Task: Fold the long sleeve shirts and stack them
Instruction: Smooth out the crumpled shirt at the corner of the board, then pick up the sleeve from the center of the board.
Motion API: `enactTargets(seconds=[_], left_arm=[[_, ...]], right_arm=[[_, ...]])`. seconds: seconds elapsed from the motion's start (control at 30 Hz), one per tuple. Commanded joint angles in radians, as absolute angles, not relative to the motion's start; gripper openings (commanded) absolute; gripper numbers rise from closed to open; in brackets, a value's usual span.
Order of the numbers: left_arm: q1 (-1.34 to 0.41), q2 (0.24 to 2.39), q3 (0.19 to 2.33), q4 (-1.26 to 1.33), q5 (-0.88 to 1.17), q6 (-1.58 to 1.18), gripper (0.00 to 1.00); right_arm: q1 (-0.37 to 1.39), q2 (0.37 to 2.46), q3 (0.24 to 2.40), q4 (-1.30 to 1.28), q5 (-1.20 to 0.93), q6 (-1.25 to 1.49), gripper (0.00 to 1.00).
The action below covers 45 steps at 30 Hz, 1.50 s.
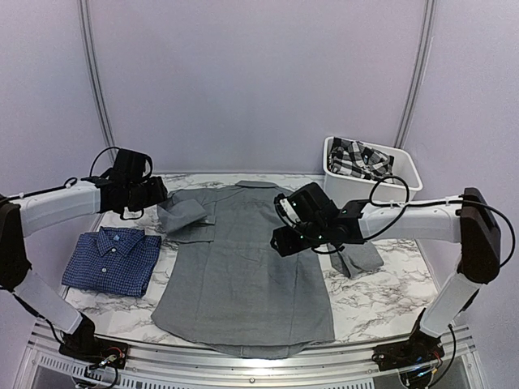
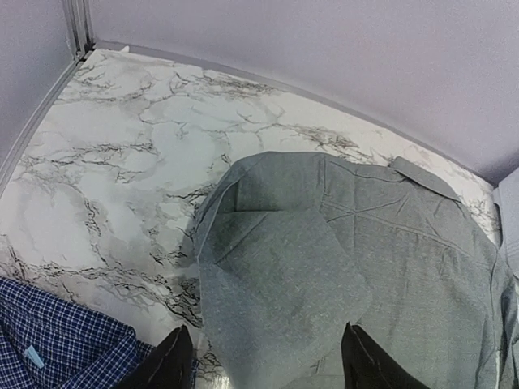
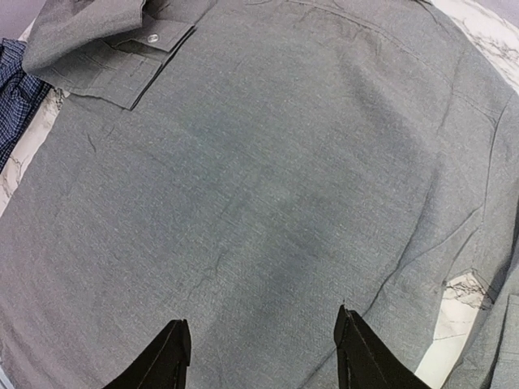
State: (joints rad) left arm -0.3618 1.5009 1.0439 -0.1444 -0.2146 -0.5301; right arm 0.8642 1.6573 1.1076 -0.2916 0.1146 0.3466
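The task was judged to be about half done. The dark blue checked shirt [image 1: 112, 259] was seen folded into a compact rectangle, collar uppermost, on the left part of the marble table [image 1: 381, 304], just beside the grey shirt [image 1: 243, 267]. That shirt lay spread flat in the middle, collar toward the far edge and hem toward the arm bases, apparently face down, since no button front was visible. Its left sleeve [image 1: 188, 215] was doubled in over the shoulder; its right sleeve [image 1: 357, 259] lay folded on itself beside the body, not brought across. The left gripper [image 2: 266, 328] was held above the folded left sleeve with its fingers spread and nothing pinched between them. The right gripper [image 3: 261, 316] was poised over the middle of the shirt's back, likewise spread and empty; it was not touching the cloth. What was left, by this reading, was considerable — the right sleeve to be laid in, the sides and hem to be folded, and the grey bundle to be set on the blue one. More cloth, a plaid garment [image 1: 357, 158], was noted in a white bin [image 1: 409, 177] at the far right.
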Motion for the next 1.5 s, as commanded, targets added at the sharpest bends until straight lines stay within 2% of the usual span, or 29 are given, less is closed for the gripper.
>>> enactTargets(seconds=[0.0, 0.17, 0.4, 0.67, 0.87, 1.07, 1.3, 1.47], left_arm=[[-0.421, 1.427, 1.021, -0.185, -0.246, -0.496, 0.65], [-0.548, 1.548, 1.074, -0.216, -0.151, -0.513, 0.62], [-0.669, 1.765, 1.202, -0.216, -0.145, -0.544, 0.63], [-0.675, 1.986, 1.357, -0.264, -0.197, -0.548, 0.64], [-0.674, 2.060, 1.406, -0.301, -0.266, -0.544, 0.62], [-0.672, 2.082, 1.409, -0.313, -0.332, -0.552, 0.52], [-0.672, 2.092, 1.408, -0.313, -0.342, -0.548, 0.28], [-0.672, 2.102, 1.413, -0.314, -0.341, -0.540, 0.18]], right_arm=[[0.856, 1.677, 1.167, -0.281, 0.127, 0.330, 0.57], [0.856, 1.681, 1.173, -0.291, 0.148, 0.327, 0.57], [0.854, 1.673, 1.186, -0.308, 0.187, 0.344, 0.57], [0.854, 1.649, 1.189, -0.312, 0.221, 0.347, 0.58], [0.854, 1.637, 1.186, -0.320, 0.234, 0.344, 0.59], [0.854, 1.631, 1.172, -0.319, 0.231, 0.354, 0.59], [0.854, 1.625, 1.160, -0.319, 0.232, 0.356, 0.59], [0.853, 1.624, 1.158, -0.319, 0.231, 0.356, 0.59]])
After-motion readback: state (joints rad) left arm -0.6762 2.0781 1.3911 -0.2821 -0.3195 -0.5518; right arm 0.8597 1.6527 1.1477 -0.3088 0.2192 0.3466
